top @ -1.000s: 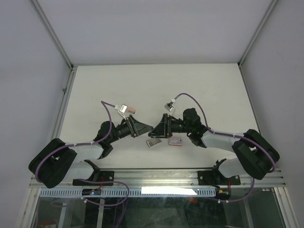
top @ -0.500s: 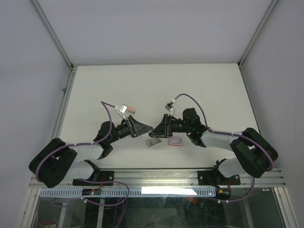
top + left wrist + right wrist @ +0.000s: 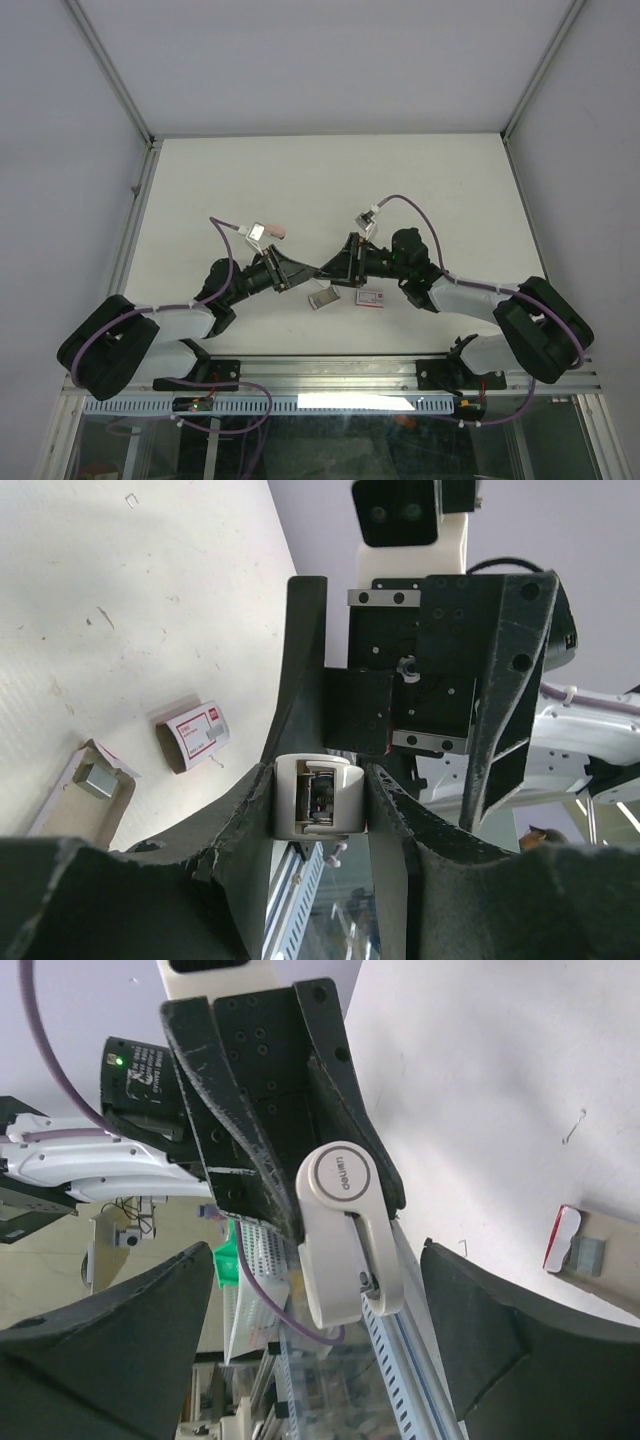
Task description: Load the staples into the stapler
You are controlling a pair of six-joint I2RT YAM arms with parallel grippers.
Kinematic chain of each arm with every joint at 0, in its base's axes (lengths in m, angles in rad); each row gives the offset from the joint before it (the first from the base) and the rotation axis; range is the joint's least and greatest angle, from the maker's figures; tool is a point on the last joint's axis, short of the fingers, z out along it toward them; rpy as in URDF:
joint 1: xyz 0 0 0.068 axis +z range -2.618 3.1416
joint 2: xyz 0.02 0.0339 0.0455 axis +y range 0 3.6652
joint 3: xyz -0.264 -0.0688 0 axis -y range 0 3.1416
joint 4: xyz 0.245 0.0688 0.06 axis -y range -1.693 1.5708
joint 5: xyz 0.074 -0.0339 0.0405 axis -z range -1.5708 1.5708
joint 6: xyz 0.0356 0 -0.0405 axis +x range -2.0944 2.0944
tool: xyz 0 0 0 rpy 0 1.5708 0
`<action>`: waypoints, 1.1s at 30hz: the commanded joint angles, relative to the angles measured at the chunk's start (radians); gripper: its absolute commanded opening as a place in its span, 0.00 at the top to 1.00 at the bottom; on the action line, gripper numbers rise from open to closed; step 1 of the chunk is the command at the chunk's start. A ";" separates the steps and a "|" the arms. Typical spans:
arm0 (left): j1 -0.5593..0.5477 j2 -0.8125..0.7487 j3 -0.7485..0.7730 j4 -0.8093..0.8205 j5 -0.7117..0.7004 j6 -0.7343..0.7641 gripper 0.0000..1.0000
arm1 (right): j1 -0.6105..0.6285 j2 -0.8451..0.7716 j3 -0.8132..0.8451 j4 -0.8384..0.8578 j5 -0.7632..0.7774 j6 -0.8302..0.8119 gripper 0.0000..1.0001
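Observation:
A white stapler (image 3: pixel 318 798) hangs above the table, with my left gripper (image 3: pixel 320 778) shut on it, its fingers pressing both sides. In the right wrist view the stapler (image 3: pixel 340 1230) points down between the wide-apart fingers of my open right gripper (image 3: pixel 318 1252), neither of which touches it. From above, the left gripper (image 3: pixel 302 272) and right gripper (image 3: pixel 333 268) meet tip to tip over the table's near middle. The staples lie below them: a white box with a red label (image 3: pixel 372 297) (image 3: pixel 195 732) and a tray with a grey staple strip (image 3: pixel 322 297) (image 3: pixel 92 783) (image 3: pixel 590 1254).
A small pink oblong object (image 3: pixel 277 232) lies on the white table (image 3: pixel 330 185) just behind the left wrist. Grey walls enclose the table on three sides, and a metal rail (image 3: pixel 330 372) runs along the near edge by the arm bases.
My right gripper has opened wide around the stapler and its arm has shifted slightly. The left gripper has tightened on the stapler and holds it in about the same spot.

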 commanded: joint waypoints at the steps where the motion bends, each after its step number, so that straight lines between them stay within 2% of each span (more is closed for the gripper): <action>1: -0.006 -0.056 -0.012 0.087 -0.097 -0.051 1.00 | -0.001 -0.075 -0.025 0.113 0.075 0.025 0.11; 9: -0.007 -0.132 -0.038 0.150 -0.248 -0.088 1.00 | 0.074 -0.102 -0.061 0.161 0.263 0.104 0.11; 17: -0.007 -0.193 -0.044 0.111 -0.255 -0.082 1.00 | 0.118 -0.052 -0.033 0.252 0.329 0.139 0.17; 22: -0.007 -0.212 -0.050 0.107 -0.250 -0.088 1.00 | 0.119 -0.029 -0.012 0.262 0.339 0.139 0.31; 28: -0.007 -0.220 -0.055 0.103 -0.244 -0.089 1.00 | 0.118 -0.009 0.016 0.267 0.337 0.133 0.39; 33: -0.007 -0.219 -0.059 0.103 -0.243 -0.091 1.00 | 0.118 -0.003 0.027 0.270 0.334 0.133 0.54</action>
